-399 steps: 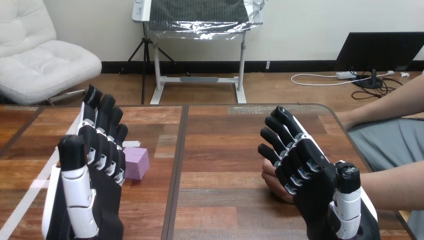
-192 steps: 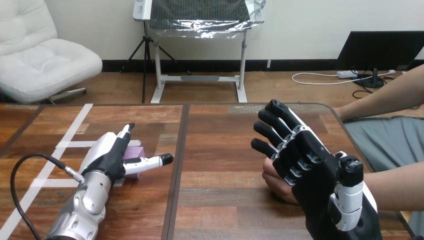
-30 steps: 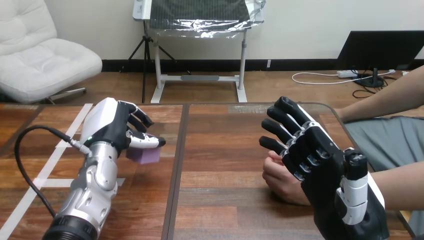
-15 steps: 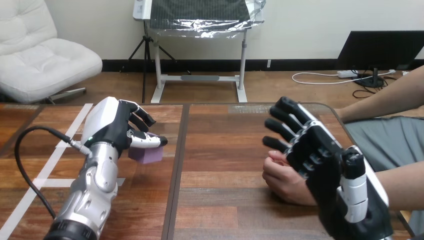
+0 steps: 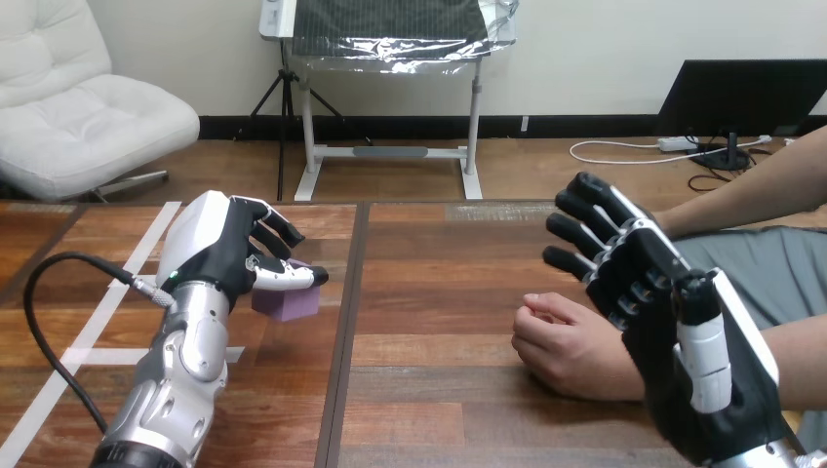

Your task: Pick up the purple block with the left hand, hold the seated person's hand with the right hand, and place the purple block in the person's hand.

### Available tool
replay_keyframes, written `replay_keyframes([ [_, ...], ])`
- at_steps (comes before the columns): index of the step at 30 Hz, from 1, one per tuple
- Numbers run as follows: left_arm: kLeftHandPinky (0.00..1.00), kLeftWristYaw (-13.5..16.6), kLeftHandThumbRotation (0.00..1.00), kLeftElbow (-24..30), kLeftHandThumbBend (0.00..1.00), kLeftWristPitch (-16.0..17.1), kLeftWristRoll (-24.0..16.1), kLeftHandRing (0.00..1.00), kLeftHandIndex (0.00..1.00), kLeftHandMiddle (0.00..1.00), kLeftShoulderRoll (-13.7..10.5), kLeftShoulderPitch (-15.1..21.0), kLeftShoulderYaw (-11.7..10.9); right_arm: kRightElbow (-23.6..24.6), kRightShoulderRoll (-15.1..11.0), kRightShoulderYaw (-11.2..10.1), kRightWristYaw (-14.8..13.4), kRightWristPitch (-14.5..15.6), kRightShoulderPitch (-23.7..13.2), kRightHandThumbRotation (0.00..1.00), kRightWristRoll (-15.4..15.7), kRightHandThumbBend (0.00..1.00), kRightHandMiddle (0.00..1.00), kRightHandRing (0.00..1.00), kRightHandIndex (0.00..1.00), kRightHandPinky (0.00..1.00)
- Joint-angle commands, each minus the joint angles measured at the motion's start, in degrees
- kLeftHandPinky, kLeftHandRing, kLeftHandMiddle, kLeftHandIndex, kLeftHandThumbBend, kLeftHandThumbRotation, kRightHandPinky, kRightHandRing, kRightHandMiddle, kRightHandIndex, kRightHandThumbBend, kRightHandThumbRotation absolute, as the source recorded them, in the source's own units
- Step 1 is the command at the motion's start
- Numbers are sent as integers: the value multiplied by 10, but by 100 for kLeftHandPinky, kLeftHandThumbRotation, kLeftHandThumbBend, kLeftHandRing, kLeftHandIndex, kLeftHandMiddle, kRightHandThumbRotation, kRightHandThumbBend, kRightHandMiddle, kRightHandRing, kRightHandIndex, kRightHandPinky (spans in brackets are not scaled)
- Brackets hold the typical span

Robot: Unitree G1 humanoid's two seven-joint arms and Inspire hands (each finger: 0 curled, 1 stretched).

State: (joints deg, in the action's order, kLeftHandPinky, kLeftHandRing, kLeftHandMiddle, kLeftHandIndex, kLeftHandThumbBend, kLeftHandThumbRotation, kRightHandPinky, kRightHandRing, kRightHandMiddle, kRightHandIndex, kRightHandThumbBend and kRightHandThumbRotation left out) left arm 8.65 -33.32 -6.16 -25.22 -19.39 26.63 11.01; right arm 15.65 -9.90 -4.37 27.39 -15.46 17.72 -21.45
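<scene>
Left hand (image 5: 229, 255): I see it pinching purple block (image 5: 289, 303); block top hidden under thumb.
Right hand (image 5: 651, 322): fingers spread; person's hand (image 5: 566, 343) on table well below, no contact.

The left arm (image 5: 180, 375) comes up from the bottom edge at the left, its silver forearm leaning a little to the right, and the left hand (image 5: 222, 252) shows its white back upward. Its fingers (image 5: 278, 226) are curled down and its thumb (image 5: 288, 278) lies across toward the right, so that they close on the purple block (image 5: 289, 303). The right hand (image 5: 673, 327) stands upright at the right side, with its wrist near the bottom corner, its fingers spread apart, nearly straight and pointing up and to the left, holding nothing.
</scene>
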Motion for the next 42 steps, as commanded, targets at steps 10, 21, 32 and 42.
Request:
replay_keyframes([
  [10, 43, -4, 0, 77, 69, -2, -4, 46, 48, 49, -13, 6, -18, -28, -20, -23, -13, -31, -57, 88, 45, 91, 91, 91, 91, 87],
  [21, 44, -15, 0, 113, 69, -12, -1, 47, 48, 50, -13, -6, -25, -74, -60, -38, -36, -56, -92, 88, 127, 96, 93, 93, 92, 90],
  [32, 44, -24, 0, 184, 68, -19, 6, 47, 47, 50, -9, -38, -40, -165, -137, -60, -46, -93, -146, 80, 208, 100, 95, 93, 94, 88],
  [42, 45, -29, 0, 255, 68, -28, 5, 46, 47, 49, -7, -72, -54, -231, -202, -71, -59, -94, -187, 69, 260, 100, 94, 90, 95, 81],
])
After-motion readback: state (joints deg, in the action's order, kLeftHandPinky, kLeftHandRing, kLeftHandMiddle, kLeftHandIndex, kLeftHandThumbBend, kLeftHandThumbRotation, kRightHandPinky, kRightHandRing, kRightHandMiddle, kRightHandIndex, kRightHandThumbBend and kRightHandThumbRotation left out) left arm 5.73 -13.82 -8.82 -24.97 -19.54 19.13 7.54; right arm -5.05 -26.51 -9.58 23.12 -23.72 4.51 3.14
